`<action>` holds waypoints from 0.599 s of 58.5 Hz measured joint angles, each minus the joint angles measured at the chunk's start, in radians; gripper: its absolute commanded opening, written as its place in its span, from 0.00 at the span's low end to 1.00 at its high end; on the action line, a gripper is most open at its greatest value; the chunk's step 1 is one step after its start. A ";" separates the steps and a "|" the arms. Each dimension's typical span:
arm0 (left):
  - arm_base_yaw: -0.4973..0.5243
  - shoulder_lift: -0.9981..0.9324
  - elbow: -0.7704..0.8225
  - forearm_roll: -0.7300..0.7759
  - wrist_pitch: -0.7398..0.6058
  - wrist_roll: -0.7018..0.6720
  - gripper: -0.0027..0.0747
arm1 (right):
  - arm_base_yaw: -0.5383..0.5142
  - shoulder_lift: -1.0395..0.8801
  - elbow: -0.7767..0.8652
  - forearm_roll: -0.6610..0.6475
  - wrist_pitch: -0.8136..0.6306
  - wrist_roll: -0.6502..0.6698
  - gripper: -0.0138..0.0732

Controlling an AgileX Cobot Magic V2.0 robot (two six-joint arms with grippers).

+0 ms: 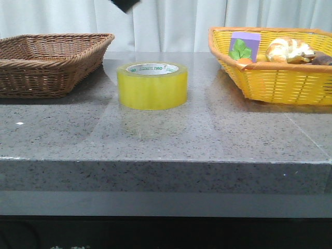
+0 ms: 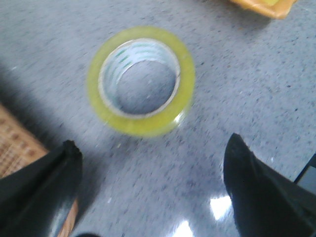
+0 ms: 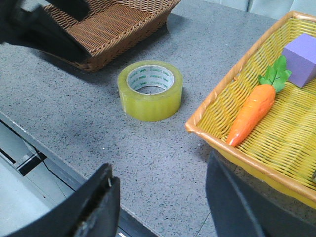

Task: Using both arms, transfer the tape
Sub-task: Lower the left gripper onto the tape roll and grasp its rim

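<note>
The yellow tape (image 1: 152, 85) lies flat on the grey stone table, white core up, between the two baskets. From above, the left wrist view looks down on the tape (image 2: 141, 81); my left gripper (image 2: 150, 148) is open and hangs over the table beside the roll, touching nothing. A black piece of the left arm (image 1: 125, 4) shows at the top of the front view. My right gripper (image 3: 160, 175) is open above the table's front edge, well short of the tape (image 3: 150, 90), with the left arm (image 3: 37, 24) in its far corner.
A brown wicker basket (image 1: 49, 62) stands at the left. At the right, a yellow basket (image 1: 275, 78) holds a purple box (image 1: 245, 44), a carrot (image 3: 253, 112) and other toy food. The table's front edge (image 1: 166, 162) runs across the front view.
</note>
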 measured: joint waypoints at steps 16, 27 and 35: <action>-0.004 0.211 -0.154 -0.049 0.014 0.037 0.76 | 0.000 0.000 0.000 0.000 0.000 0.000 0.64; -0.004 0.313 -0.206 -0.058 0.016 0.039 0.76 | 0.000 0.000 0.000 0.000 0.000 0.000 0.64; -0.004 0.368 -0.221 -0.064 0.012 0.039 0.76 | 0.000 0.000 0.000 0.000 0.000 0.000 0.64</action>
